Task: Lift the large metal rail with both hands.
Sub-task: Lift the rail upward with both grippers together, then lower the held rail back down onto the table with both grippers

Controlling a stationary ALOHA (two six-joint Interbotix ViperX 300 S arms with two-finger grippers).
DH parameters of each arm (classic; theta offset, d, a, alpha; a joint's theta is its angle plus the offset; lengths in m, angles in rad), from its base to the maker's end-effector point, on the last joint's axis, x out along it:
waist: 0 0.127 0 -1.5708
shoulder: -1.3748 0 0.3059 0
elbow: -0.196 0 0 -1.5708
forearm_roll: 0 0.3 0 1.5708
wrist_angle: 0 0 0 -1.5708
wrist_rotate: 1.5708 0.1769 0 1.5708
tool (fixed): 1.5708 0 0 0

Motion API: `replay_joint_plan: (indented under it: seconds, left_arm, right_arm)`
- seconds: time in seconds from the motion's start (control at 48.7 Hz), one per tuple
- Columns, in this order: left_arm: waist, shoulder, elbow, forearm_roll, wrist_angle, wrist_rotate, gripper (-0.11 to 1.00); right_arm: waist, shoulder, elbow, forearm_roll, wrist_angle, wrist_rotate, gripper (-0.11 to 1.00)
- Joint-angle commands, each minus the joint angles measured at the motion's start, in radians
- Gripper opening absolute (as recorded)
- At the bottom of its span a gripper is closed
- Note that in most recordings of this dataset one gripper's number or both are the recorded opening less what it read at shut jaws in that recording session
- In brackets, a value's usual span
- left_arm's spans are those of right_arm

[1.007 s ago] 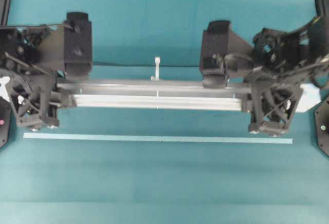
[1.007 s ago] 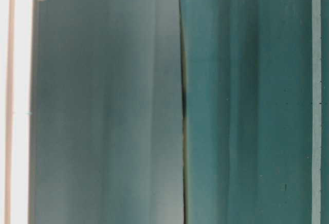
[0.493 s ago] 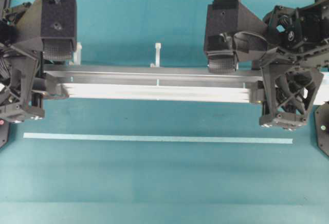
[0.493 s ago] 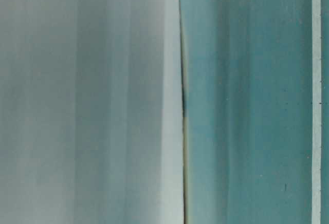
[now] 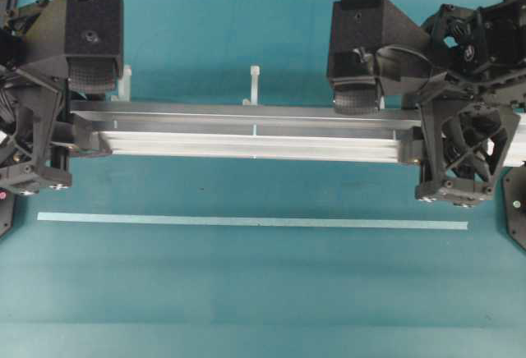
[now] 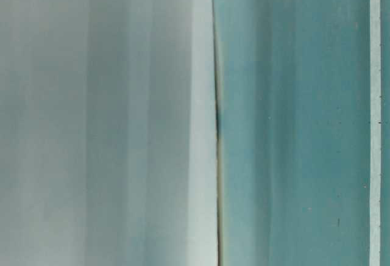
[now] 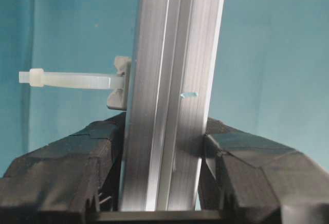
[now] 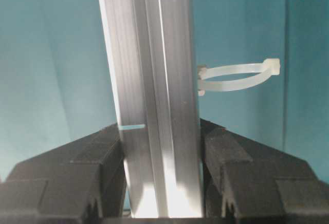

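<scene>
The large metal rail (image 5: 246, 132) is a long silver grooved bar running left to right across the overhead view, level, with white pegs (image 5: 253, 85) on its far edge. My left gripper (image 5: 80, 132) is shut on its left end and my right gripper (image 5: 408, 135) on its right end. In the left wrist view the rail (image 7: 169, 80) runs up between black fingers (image 7: 77, 157) that press on both sides, gripper (image 7: 164, 154). The right wrist view shows the same grip on the rail (image 8: 151, 80), gripper (image 8: 160, 154).
A thin pale strip (image 5: 246, 222) lies on the teal cloth nearer the front, parallel to the rail. A white tie loop (image 8: 236, 76) sticks out of the rail's side. In the table-level view a blurred pale surface (image 6: 103, 125) fills the left half.
Both grippers have risen and shifted toward the far side with the rail between them. It looks larger from overhead. Since half a second ago it has hardly moved.
</scene>
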Motion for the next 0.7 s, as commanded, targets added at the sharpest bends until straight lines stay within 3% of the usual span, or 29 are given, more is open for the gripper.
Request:
replay_joint_plan:
  seconds: [0.0,0.103,0.267,0.473,0.678]
  left_arm:
    - [0.006,-0.006,-0.028,0.003,-0.02,-0.025,0.37]
    - [0.006,-0.008,0.012,0.003,-0.025,-0.028,0.37]
    - [0.008,-0.026,0.153,0.003,-0.094,-0.029,0.37]
    - [0.008,-0.071,0.377,0.003,-0.322,-0.031,0.37]
    - [0.009,-0.052,0.505,0.003,-0.451,-0.028,0.37]
  right_arm:
    - [0.008,-0.005,-0.023,0.003,-0.02,0.0,0.39]
    - [0.008,-0.009,0.015,0.003,-0.021,0.0,0.39]
    - [0.008,-0.015,0.16,0.002,-0.071,-0.009,0.39]
    - [0.008,-0.06,0.373,-0.003,-0.308,-0.002,0.39]
    - [0.008,-0.08,0.561,-0.003,-0.486,0.003,0.39]
